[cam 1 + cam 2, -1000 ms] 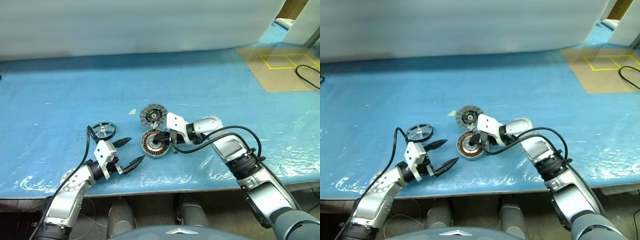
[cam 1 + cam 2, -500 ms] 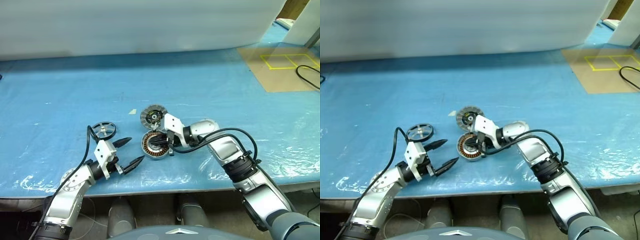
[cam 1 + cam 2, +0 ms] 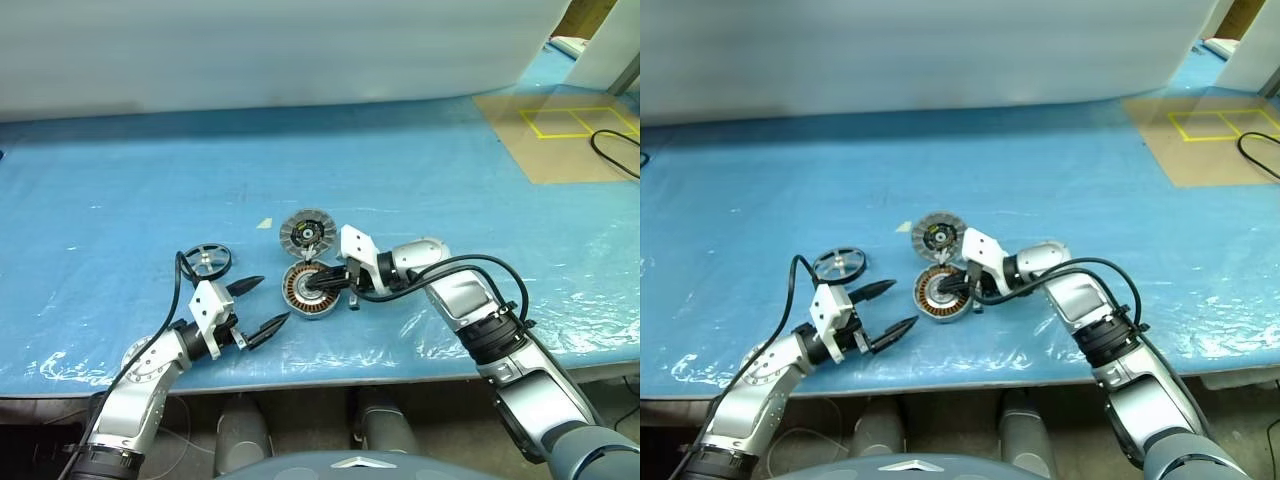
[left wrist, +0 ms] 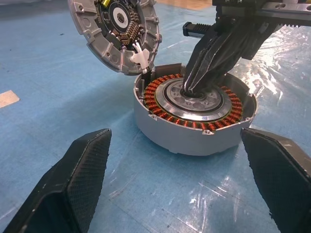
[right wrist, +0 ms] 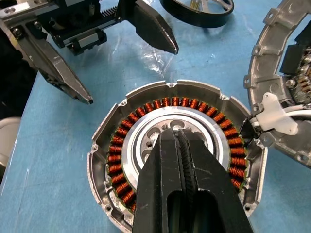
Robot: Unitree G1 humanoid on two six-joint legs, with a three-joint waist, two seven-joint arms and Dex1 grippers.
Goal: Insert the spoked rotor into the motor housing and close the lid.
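Left gripper (image 3: 262,305) nearest, low over blue sheet (image 3: 450,190), fingers spread wide, holding nothing, aimed toward motor housing (image 3: 309,288)
Housing flat on sheet, copper windings up, just beyond and right of left fingertips
Right gripper (image 5: 182,145) pinched tight together, tips pressed down into housing's silver centre, nothing clamped
Lid (image 3: 306,233) just behind housing, tilted, edge touching housing rim
Spoked rotor (image 3: 207,261) flat on sheet, left of housing, apart from it, beyond left gripper

A blue-covered table (image 3: 420,170) carries the spoked rotor (image 3: 207,261), motor housing (image 3: 297,300) and lid (image 3: 307,233).
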